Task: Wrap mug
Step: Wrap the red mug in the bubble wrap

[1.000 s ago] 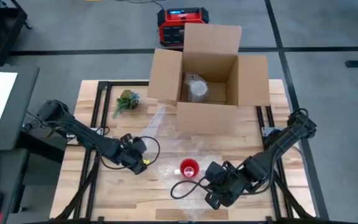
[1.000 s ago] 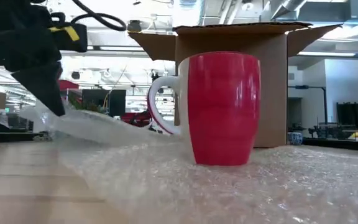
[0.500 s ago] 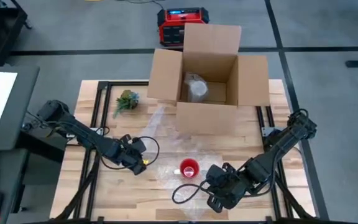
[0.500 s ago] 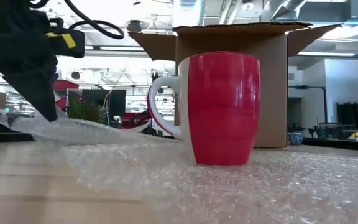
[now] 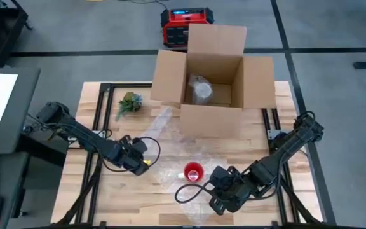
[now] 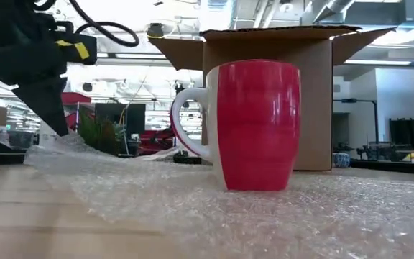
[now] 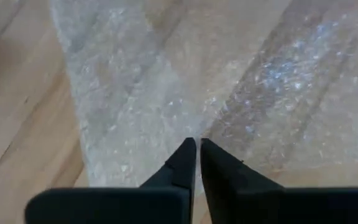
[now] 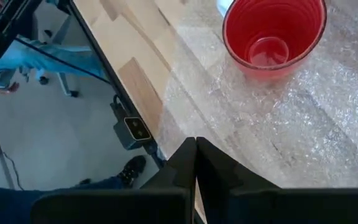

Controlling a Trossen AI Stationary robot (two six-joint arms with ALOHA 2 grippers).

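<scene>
Red mug upright on bubble wrap, mid surface — rigid, smooth, likely breakable. Wrap light, floppy; take it by edges. Left gripper jaws together on wrap; right gripper jaws together nr front edge.

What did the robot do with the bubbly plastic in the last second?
The left gripper pulled its edge of the bubble wrap lower and away from the red mug, so the raised flap now lies nearly flat. The mug, cardboard box and right gripper stayed put.
</scene>
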